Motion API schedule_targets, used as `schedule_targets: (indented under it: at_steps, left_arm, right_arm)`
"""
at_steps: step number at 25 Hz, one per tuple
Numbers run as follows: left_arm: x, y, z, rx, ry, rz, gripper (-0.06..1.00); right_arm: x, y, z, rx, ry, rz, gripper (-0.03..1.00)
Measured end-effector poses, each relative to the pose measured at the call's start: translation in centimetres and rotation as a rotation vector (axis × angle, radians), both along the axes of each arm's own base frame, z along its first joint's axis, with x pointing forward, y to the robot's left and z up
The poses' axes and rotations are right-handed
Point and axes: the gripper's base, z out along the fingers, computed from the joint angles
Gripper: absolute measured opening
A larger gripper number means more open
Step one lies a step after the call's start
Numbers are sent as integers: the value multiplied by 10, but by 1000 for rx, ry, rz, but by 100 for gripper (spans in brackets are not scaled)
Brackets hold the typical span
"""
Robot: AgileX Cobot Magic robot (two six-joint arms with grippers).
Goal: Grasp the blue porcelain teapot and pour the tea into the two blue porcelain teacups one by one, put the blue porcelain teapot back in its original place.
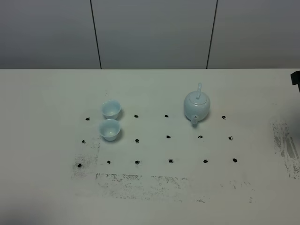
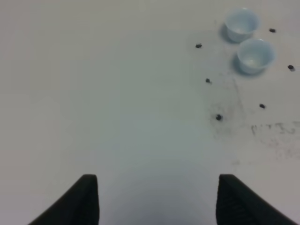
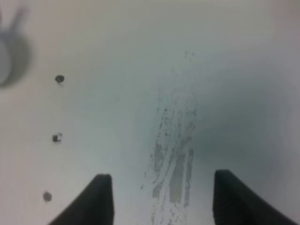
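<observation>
The blue porcelain teapot (image 1: 197, 105) stands upright on the white table, right of centre, its lid on. The two blue porcelain teacups (image 1: 111, 108) (image 1: 110, 129) sit side by side left of centre, one behind the other; the left wrist view shows them too (image 2: 241, 23) (image 2: 254, 55). My left gripper (image 2: 157, 199) hovers open over bare table, well short of the cups, with nothing between its fingers. My right gripper (image 3: 159, 199) is open over a scuffed patch of table, holding nothing. A pale blurred shape (image 3: 3, 61) at that view's edge may be the teapot.
Black dot markers (image 1: 168, 137) form a grid across the table (image 1: 47, 93). Grey scuff marks lie near the front (image 1: 140, 180) and at the right edge (image 1: 286, 145). A dark piece of the right arm (image 1: 295, 77) shows at the right border. A grey panelled wall stands behind.
</observation>
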Motion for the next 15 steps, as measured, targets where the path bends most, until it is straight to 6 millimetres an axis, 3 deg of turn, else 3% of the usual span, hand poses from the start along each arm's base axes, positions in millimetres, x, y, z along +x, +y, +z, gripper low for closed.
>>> schedule_targets:
  at_steps: [5,15]
  left_arm:
    - [-38,-6,-24,-39,38,12,51]
    - [-66,-4,-78,-16,17,59,51]
  right_arm:
    - [0,2,1,23,-4,-2,45]
    - [2,6,2,31,-28,5,45]
